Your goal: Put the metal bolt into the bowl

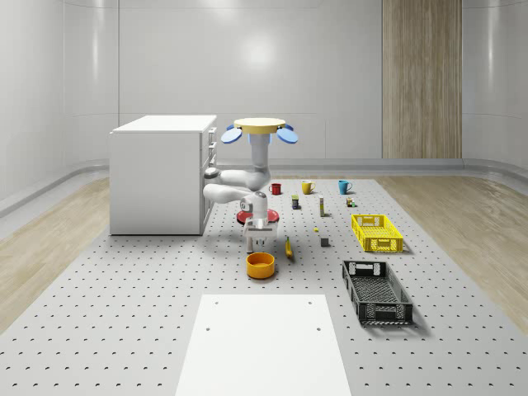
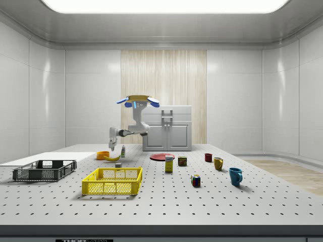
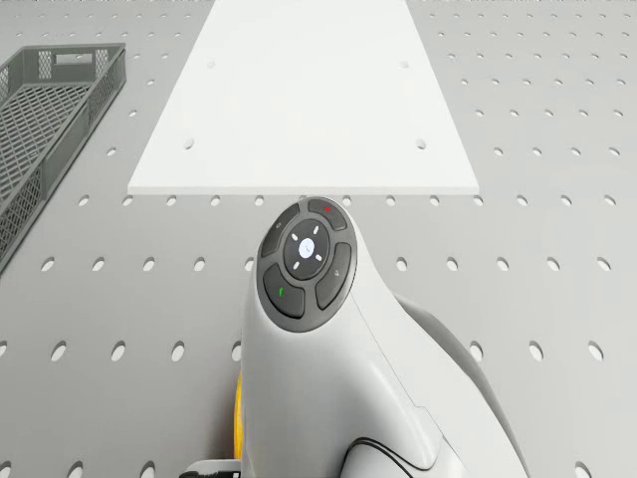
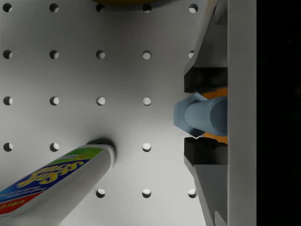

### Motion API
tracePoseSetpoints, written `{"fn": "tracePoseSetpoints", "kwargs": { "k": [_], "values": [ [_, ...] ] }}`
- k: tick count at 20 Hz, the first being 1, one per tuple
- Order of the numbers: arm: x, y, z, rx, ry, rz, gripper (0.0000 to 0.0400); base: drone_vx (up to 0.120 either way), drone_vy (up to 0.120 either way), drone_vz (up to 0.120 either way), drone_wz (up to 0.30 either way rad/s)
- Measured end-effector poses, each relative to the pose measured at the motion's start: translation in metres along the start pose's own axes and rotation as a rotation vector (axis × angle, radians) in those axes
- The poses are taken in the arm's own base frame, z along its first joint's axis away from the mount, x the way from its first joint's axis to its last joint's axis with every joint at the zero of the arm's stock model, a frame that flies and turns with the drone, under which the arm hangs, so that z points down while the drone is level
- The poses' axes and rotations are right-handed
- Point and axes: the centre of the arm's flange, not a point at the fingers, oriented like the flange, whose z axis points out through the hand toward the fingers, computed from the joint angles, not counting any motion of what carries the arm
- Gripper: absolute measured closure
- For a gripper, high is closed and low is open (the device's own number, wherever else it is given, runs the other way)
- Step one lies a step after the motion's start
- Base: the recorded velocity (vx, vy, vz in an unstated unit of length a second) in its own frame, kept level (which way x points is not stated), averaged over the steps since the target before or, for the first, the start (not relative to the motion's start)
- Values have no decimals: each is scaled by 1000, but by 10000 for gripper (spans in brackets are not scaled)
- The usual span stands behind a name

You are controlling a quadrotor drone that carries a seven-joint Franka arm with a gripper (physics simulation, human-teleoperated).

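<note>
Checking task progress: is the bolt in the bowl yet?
Not yet. In the wrist view the metal bolt sits clamped between the jaws, above the table; the orange bowl stands just ahead of the gripper.

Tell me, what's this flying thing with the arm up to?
A drone hovers above the table, its arm reaching down beside an orange bowl. The gripper is shut on a metal bolt, held just above the tabletop near a white tube. The bolt isn't in the bowl yet.

Drone (image 1: 259, 126): flat yellow disc body, blue rotor blades. Arm (image 1: 247, 177): glossy white rounded links — dark round button pad with red and green marks.
</note>
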Motion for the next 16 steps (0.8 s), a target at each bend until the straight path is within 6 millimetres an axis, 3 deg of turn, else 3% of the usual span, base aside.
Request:
{"fn": "tracePoseSetpoints", "kwargs": {
  "k": [9, 12, 16],
  "values": [
    [0, 0, 0, 0, 0, 0, 261, 120, 0, 0, 0],
    [0, 0, 0, 0, 0, 0, 261, 120, 0, -93, 0],
    [0, 0, 0, 0, 0, 0, 261, 120, 0, 0, 0]
  ]
}}
